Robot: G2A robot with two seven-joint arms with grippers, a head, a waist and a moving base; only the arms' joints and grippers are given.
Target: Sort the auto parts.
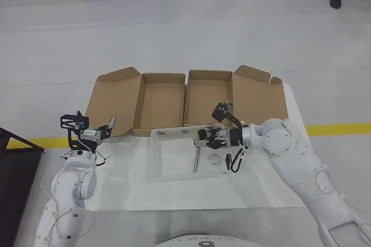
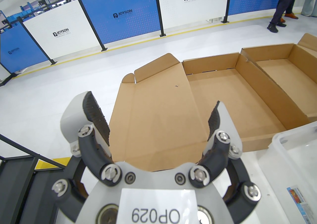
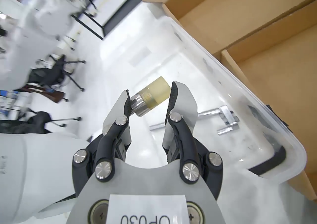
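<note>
Right tool (image 3: 151,90) over tray (image 3: 223,69) pinches part (image 3: 153,97) askew | you risk it slipping out, falling | left tool (image 2: 153,98) spread empty, clear of tray

Two open cardboard boxes (image 1: 162,105), one clear bin (image 1: 173,157), one capped metal cylinder (image 3: 151,97).

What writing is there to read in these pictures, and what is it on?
"OP029", upside down: label on the left claw.
"OP030", upside down, partly cut off: label on the right claw.
Fence panels: a repeated brand logo.
Sticker on the clear bin: too small to read.
</note>
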